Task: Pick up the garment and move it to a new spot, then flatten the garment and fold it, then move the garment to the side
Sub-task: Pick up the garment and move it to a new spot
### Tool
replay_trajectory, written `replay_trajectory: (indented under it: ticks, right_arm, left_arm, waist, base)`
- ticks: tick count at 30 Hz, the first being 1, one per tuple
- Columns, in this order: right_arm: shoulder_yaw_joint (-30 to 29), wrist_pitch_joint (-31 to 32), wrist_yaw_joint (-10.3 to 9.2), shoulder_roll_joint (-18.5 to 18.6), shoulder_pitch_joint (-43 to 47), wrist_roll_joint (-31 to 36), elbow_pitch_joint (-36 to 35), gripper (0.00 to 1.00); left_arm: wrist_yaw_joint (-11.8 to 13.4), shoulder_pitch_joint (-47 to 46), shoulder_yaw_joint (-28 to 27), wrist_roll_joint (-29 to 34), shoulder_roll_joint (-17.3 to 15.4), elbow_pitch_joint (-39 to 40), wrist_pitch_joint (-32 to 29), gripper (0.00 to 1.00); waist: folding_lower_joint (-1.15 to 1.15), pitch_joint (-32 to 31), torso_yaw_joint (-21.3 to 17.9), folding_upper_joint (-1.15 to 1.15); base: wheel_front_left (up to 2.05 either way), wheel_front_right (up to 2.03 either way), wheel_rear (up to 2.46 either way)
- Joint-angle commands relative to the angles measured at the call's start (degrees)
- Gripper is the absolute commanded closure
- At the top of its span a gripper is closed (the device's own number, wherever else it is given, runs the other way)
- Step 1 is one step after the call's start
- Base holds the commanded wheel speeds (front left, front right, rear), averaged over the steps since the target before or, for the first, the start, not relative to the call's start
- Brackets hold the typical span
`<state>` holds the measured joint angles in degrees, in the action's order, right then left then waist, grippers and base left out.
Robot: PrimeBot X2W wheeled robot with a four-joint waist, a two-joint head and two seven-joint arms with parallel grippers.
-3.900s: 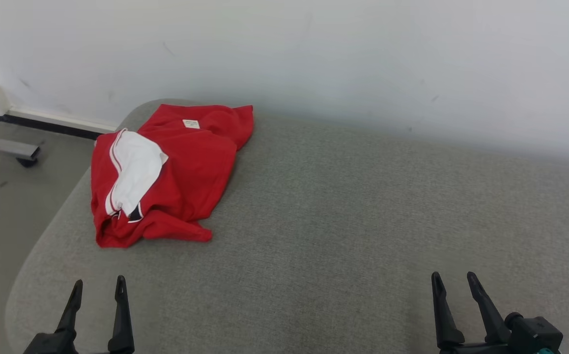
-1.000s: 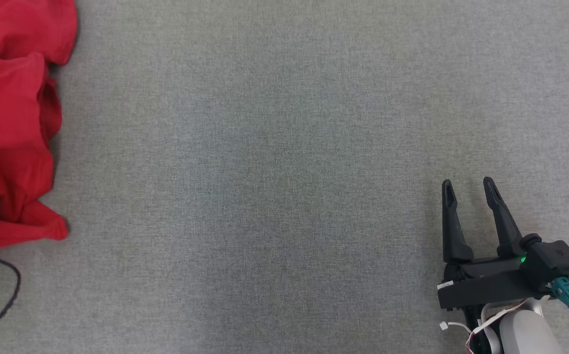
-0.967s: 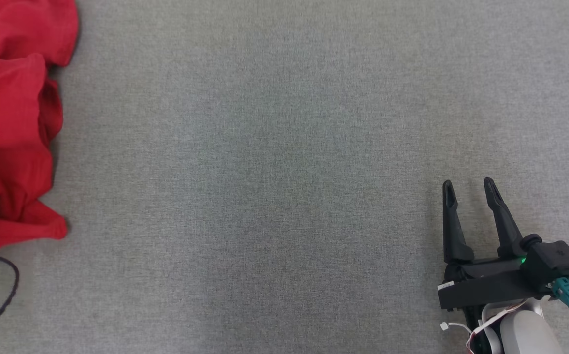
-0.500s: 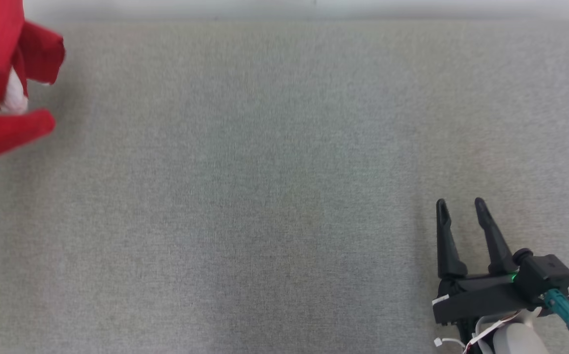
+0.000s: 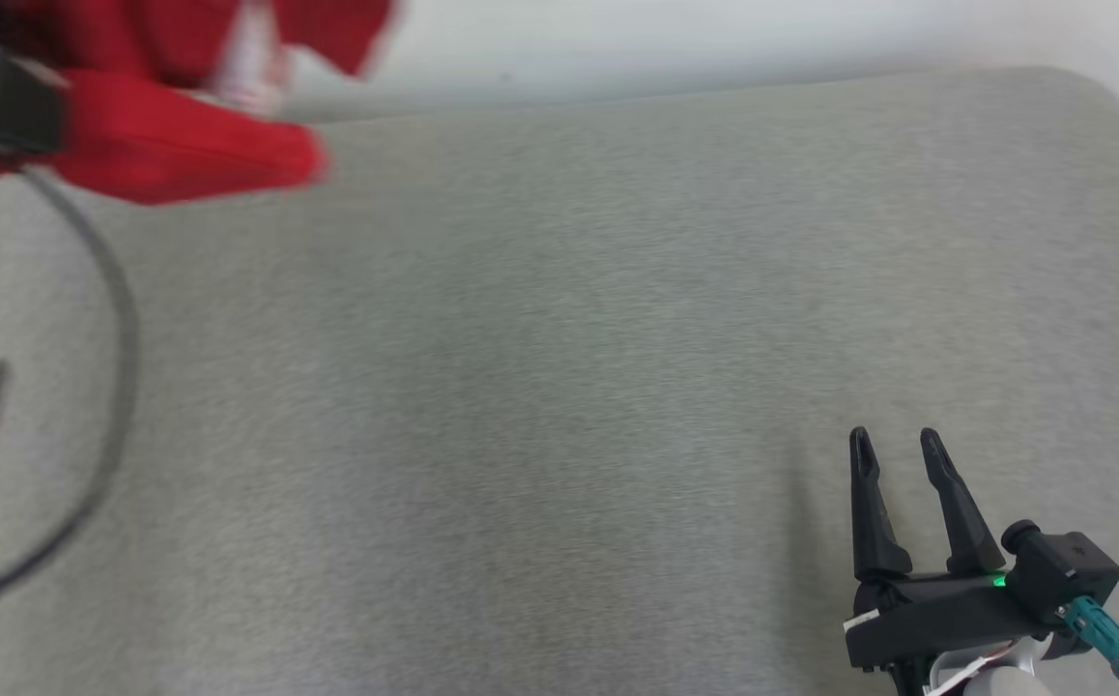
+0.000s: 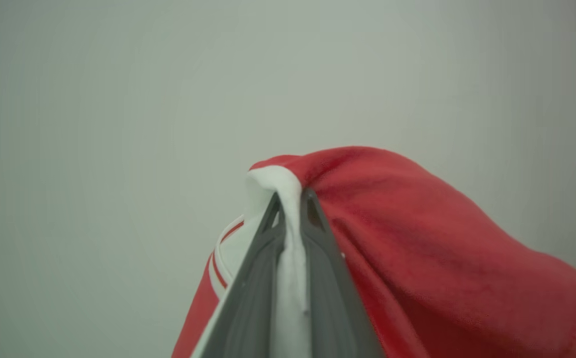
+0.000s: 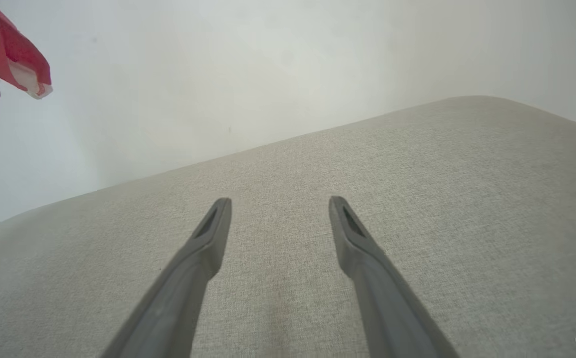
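Observation:
The garment (image 5: 173,145) is red with white panels and hangs in the air at the head view's top left, blurred by motion. My left gripper (image 6: 290,201) is shut on a white fold of the garment (image 6: 417,258), whose red cloth drapes over the right finger. A corner of the garment (image 7: 4,59) shows at the right wrist view's top left. My right gripper (image 5: 893,447) stands open low over the grey surface at the lower right, nothing between its fingers (image 7: 203,243).
A grey fabric-covered surface (image 5: 559,387) spreads across the head view, its rounded far edge meeting a white wall (image 5: 714,39). A dark cable loop (image 5: 115,387) and blurred parts of the left arm hang at the left edge.
The left gripper has lifted the garment off the surface and carried it up and rightward. The head camera has tilted up, bringing the wall into view. The right gripper stays open.

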<state>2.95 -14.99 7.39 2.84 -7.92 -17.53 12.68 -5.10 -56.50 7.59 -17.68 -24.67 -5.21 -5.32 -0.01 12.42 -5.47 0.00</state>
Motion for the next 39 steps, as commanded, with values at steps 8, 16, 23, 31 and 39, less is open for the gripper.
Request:
replay_trajectory:
  ticks: [8, 16, 23, 31, 39]
  right_arm:
    - [0.3, -0.2, 0.19, 0.1, 1.9, -0.6, -0.3, 0.00]
    - [0.1, -0.2, 0.19, 0.1, 2.5, 0.1, -0.7, 0.00]
    - [-0.1, -0.2, 0.19, 0.1, 2.3, 0.5, -0.9, 0.00]
    - [0.6, -0.2, 0.19, 0.1, 1.3, 1.3, -0.6, 0.00]
    - [-0.3, -0.2, 0.19, 0.1, 2.8, 2.6, -0.2, 0.00]
  left_arm:
    - [1.1, 3.7, 6.1, -1.5, 7.6, 2.5, -0.8, 1.00]
    - [2.8, 13.4, 10.5, -2.1, 12.7, 0.6, 1.4, 1.00]
    - [3.3, 24.8, 13.3, -3.5, 15.0, -5.8, 5.2, 1.00]
    - [1.8, 28.8, 16.2, -2.7, 15.8, -17.1, 9.9, 0.25]
    - [2.1, 27.2, 15.3, -2.4, 15.8, -15.7, 16.9, 0.00]
  waist:
    - [0.01, -2.2, -8.7, 0.00]
    - [0.01, -1.5, -11.2, 0.00]
    - [0.01, -0.4, -11.6, 0.00]
    - [0.01, 0.2, -10.1, 0.00]
    - [0.01, -3.5, -5.5, 0.00]
  base:
    - [0.00, 0.00, 0.00]
    - [0.00, 0.00, 0.00]
    - [0.00, 0.00, 0.00]
    - [0.00, 0.00, 0.00]
    - [0.00, 0.00, 0.00]
